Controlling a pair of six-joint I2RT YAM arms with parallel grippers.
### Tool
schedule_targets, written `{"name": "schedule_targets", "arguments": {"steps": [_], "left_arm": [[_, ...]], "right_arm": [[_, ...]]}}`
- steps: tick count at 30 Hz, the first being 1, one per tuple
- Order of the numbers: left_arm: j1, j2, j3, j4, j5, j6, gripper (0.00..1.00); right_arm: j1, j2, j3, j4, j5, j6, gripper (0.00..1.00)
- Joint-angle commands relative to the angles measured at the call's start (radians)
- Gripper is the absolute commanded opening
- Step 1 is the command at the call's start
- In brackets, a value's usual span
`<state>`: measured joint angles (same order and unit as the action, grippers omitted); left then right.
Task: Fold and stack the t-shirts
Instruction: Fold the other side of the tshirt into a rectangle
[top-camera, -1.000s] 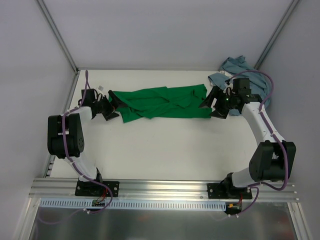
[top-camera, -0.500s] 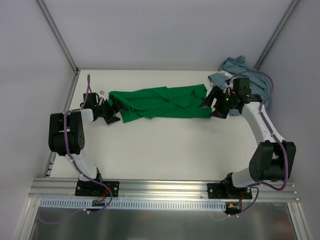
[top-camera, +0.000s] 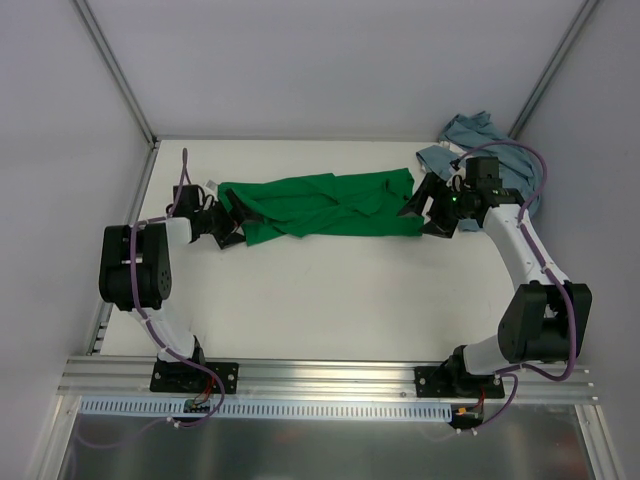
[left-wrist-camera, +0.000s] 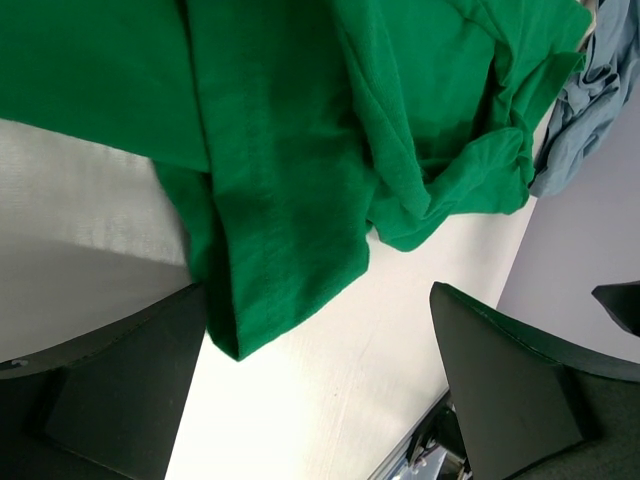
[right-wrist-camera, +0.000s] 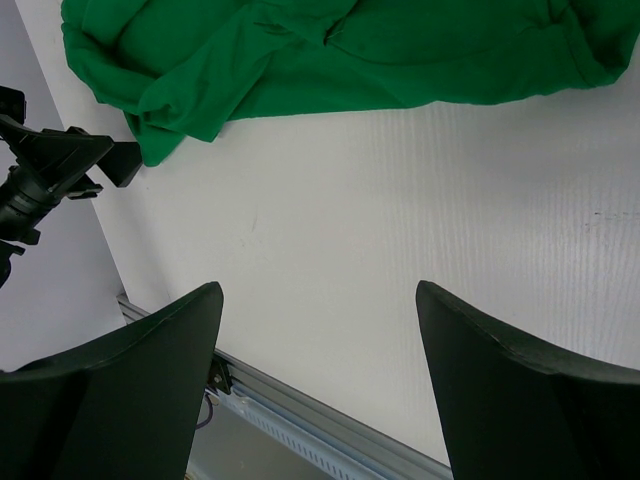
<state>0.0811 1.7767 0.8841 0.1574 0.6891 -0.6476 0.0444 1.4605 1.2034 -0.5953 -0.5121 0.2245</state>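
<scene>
Up at 12 o'clock on the table (top-camera: 330, 290) the green shirt (top-camera: 320, 205) lies stretched but twisted, blue shirt (top-camera: 470, 135) heaped at 2. Left claw (top-camera: 230, 220) at its 9 o'clock hem and right claw (top-camera: 415, 212) at 3 both gape empty. Grabbing one layer only could twist it worse.

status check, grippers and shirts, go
Left gripper open at left end of green shirt. Right gripper open at its right end. Blue-grey shirt crumpled in far right corner. Nothing folded yet.
</scene>
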Motion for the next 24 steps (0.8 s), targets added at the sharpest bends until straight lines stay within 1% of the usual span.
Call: {"name": "schedule_targets", "arguments": {"steps": [1,8,10,11,12,13,14,15,16,22,24], "left_arm": [[-0.017,-0.016,0.033,0.013,0.03,-0.018,0.94],[-0.037,-0.025,0.047,-0.002,0.026,-0.021,0.93],[-0.041,-0.023,0.053,-0.005,0.024,-0.023,0.91],[-0.044,-0.023,0.053,-0.002,0.023,-0.023,0.88],[-0.046,-0.022,0.055,0.001,0.03,-0.023,0.82],[-0.05,-0.014,0.058,0.001,0.032,-0.026,0.58],[-0.052,-0.013,0.058,0.001,0.033,-0.026,0.4],[-0.053,-0.01,0.061,-0.007,0.03,-0.027,0.08],[-0.055,-0.008,0.058,-0.007,0.026,-0.026,0.0],[-0.058,-0.026,0.061,-0.044,0.004,0.006,0.0],[-0.06,-0.042,0.076,-0.1,-0.006,0.022,0.0]], "right_arm": [[0.005,-0.012,-0.002,0.003,0.003,0.004,0.83],[0.005,-0.014,-0.011,0.006,0.004,0.001,0.82],[0.003,-0.012,-0.013,0.006,0.006,0.003,0.82],[0.005,-0.014,-0.015,0.008,0.004,0.001,0.82],[0.005,-0.014,-0.015,0.008,0.006,-0.001,0.82],[0.003,-0.012,-0.016,0.005,0.009,-0.002,0.82],[0.003,-0.012,-0.016,0.002,0.009,-0.004,0.82],[0.005,-0.014,-0.018,0.003,0.011,-0.004,0.82],[0.003,-0.014,-0.018,0.002,0.012,-0.005,0.82],[0.0,-0.008,-0.016,-0.009,0.015,-0.01,0.82],[-0.001,-0.009,-0.016,-0.009,0.014,-0.008,0.82]]}}
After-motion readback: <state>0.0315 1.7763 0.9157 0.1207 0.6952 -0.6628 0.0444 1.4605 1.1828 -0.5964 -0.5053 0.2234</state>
